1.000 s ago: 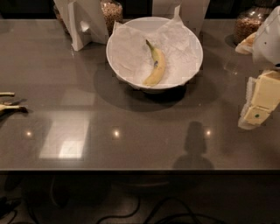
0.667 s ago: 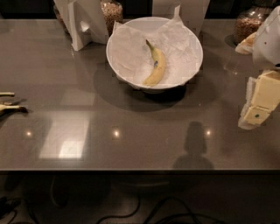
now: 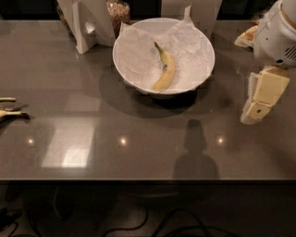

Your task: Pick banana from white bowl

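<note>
A curved yellow banana [image 3: 164, 68] with a dark stem lies inside the large white bowl [image 3: 134, 71], on its crinkled white paper lining. The bowl stands at the back middle of the dark grey table. My gripper [image 3: 259, 99] hangs at the right edge of the view, well to the right of the bowl and a little nearer than it. It holds nothing that I can see.
A white stand [image 3: 90, 23] and a glass jar of brown cereal [image 3: 118, 10] stand behind the bowl on the left. Pale thin banana-like pieces [image 3: 10, 111] lie at the table's left edge. A white box [image 3: 192, 9] stands behind the bowl. The table's front edge runs along the bottom.
</note>
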`<action>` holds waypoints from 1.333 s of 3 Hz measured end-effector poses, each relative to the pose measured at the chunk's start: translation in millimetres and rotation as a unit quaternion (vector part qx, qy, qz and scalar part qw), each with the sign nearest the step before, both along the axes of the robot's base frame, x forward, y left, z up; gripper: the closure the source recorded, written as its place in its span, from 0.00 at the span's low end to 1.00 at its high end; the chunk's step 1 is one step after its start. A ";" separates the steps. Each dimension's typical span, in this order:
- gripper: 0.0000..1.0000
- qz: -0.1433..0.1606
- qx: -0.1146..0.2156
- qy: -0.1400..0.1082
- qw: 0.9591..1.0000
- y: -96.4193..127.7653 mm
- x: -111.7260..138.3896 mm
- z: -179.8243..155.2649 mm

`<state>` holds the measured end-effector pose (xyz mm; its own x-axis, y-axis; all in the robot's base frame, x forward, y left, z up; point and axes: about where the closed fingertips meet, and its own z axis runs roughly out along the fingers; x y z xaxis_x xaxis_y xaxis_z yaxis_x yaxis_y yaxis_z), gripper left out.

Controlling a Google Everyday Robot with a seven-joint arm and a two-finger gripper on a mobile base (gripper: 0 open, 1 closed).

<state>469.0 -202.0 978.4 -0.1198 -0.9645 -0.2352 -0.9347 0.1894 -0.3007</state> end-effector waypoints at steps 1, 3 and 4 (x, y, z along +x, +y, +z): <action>0.00 0.059 0.009 -0.032 0.998 17.8 34.2 2.9; 0.00 0.208 0.054 -0.085 0.973 65.4 139.3 1.7; 0.00 0.209 0.054 -0.085 0.973 65.7 139.3 1.1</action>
